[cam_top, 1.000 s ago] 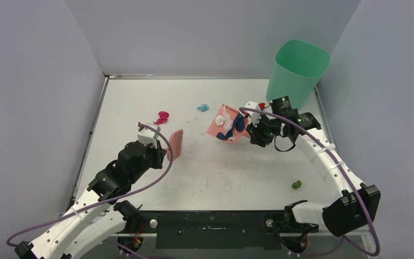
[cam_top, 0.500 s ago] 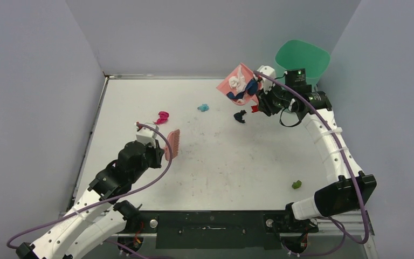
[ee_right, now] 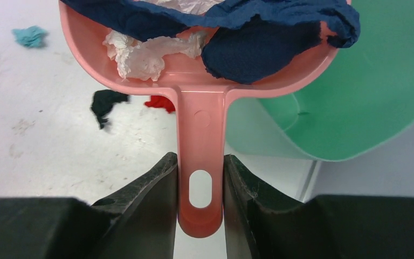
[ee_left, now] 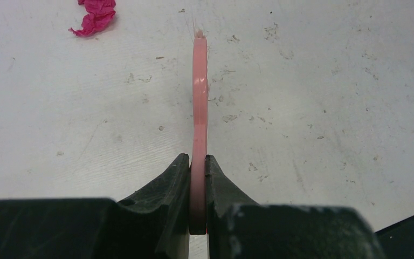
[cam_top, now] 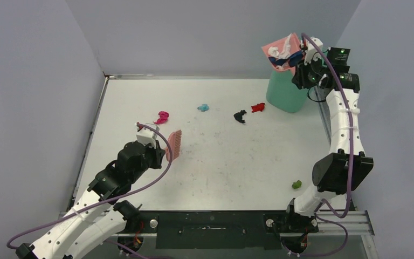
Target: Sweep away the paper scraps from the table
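Several crumpled white and dark-blue paper scraps (ee_right: 151, 56) ride just ahead of the right fingers (ee_right: 164, 178), in the pink plastic dustpan (ee_right: 200, 129) they clamp; the green plastic bin (ee_right: 366, 108) lies ahead-right. Left fingers (ee_left: 175, 175) pinch a pink brush (ee_left: 199, 108).

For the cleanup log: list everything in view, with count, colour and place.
magenta scrap: one, far left of the table.
light blue scrap: one, far centre.
black scrap: one, right of the light blue one.
red scrap: one, beside the black one.
green scrap: one, near right.
white scraps: count unclear, in the dustpan.
dark blue scraps: count unclear, in the dustpan.
dustpan: one, pink, held up at the bin's rim.
bin: one, green, far right corner.
brush: one, pink, left of centre.
table: one, white-grey, scuffed.
left gripper: shut on the brush.
right gripper: shut on the dustpan's handle.
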Robot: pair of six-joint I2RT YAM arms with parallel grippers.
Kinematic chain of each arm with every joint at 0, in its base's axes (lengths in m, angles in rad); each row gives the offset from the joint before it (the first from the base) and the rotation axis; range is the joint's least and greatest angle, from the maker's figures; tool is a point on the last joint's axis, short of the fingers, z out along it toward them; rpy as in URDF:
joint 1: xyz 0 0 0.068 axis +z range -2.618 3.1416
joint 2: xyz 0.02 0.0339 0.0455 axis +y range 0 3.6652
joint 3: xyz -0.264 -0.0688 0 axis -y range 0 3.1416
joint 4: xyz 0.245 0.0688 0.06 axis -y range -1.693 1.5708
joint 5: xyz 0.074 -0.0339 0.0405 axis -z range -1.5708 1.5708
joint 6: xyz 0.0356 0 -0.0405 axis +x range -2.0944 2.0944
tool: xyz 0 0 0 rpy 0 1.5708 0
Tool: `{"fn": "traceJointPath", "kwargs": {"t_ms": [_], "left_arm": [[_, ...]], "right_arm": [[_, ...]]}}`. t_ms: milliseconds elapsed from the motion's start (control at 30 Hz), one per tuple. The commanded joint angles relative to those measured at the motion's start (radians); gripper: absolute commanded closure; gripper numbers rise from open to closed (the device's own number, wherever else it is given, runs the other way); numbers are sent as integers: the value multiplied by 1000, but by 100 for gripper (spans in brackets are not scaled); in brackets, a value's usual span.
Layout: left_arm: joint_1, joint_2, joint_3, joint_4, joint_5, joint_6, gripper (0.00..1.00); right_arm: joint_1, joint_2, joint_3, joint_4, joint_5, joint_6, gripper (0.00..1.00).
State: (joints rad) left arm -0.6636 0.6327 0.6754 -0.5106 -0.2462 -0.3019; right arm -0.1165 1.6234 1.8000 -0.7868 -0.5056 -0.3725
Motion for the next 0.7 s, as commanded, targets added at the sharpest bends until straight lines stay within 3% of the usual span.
{"fn": "traceJointPath", "kwargs": {"t_ms": [0, 400, 667], "left_arm": [[4, -22, 7, 62, 3, 11, 100], [7, -14, 10, 60, 16, 15, 100], [7, -11, 13, 57, 10, 14, 100]], "right_arm": [[-80, 82, 133, 44, -3, 25, 95], [-127, 258, 460, -89, 388, -191, 95], [-75, 270, 470, -28, 709, -433, 95]]}}
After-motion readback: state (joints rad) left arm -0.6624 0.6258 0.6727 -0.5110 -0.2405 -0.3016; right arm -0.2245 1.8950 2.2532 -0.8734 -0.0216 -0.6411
